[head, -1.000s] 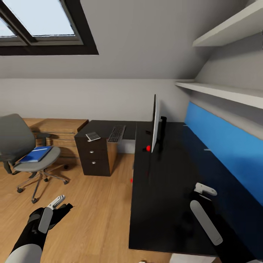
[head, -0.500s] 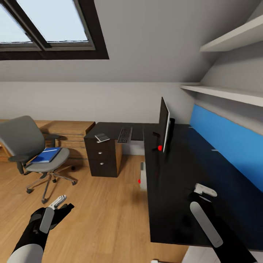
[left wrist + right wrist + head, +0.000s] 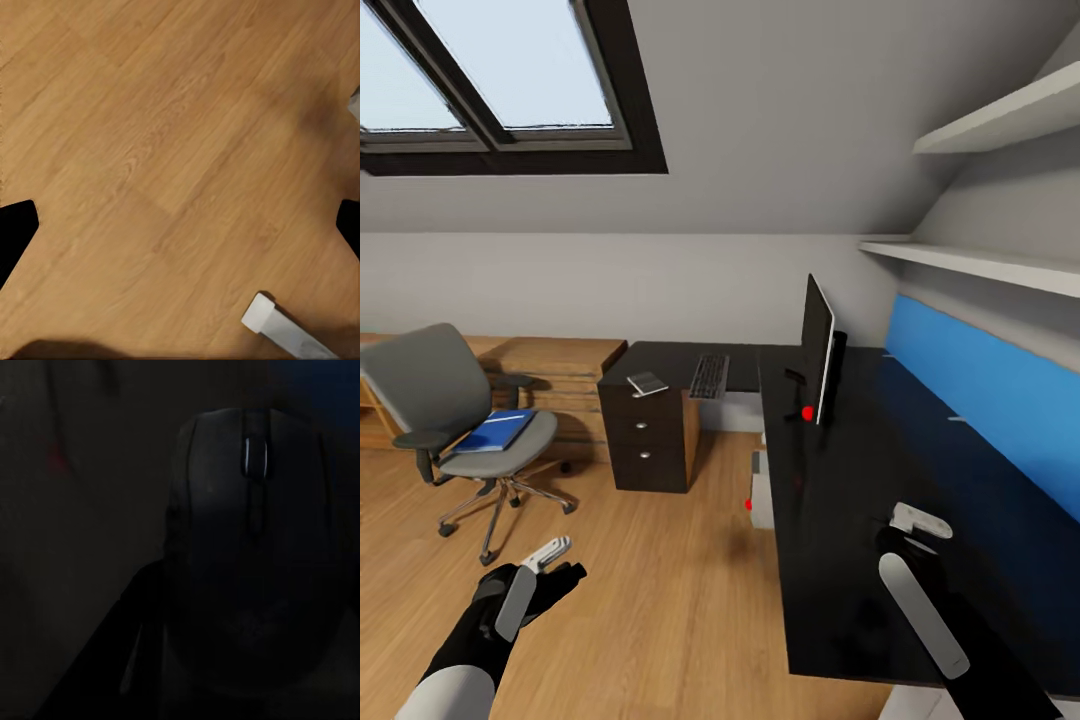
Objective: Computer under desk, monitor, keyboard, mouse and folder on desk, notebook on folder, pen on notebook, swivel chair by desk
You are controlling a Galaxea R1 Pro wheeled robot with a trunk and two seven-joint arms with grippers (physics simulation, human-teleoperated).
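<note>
Right gripper [image 3: 915, 522]: I see it low over the near part of the desk [image 3: 860, 480]. My right wrist camera shows the mouse [image 3: 251, 540] large and dark, directly ahead between the fingers. I cannot tell whether the jaws are closed on it or only near it.
Mouse: at the right gripper, above the dark desk top, well apart from the keyboard [image 3: 710, 376].
Left gripper [image 3: 550, 553]: I have it over bare wooden floor [image 3: 165, 150], near my base, with nothing between the fingers. The wrist camera shows the two dark finger ends far apart at opposite edges, so it stands wide.
Monitor [image 3: 818, 350]: upright on the desk, seen almost edge-on, a red dot at its base.
Keyboard: flat on the far wing of the desk, left of the monitor.
Notebook [image 3: 647, 383]: lying on the drawer unit [image 3: 645, 440], just beside the keyboard.
Folder [image 3: 495, 430]: blue, flat on the seat of the swivel chair [image 3: 435, 400].
Swivel chair: on the floor at the left, well apart from the desk and from my left gripper.
Computer [image 3: 762, 490]: a pale box partly visible under the desk edge, with a red dot beside it.
</note>
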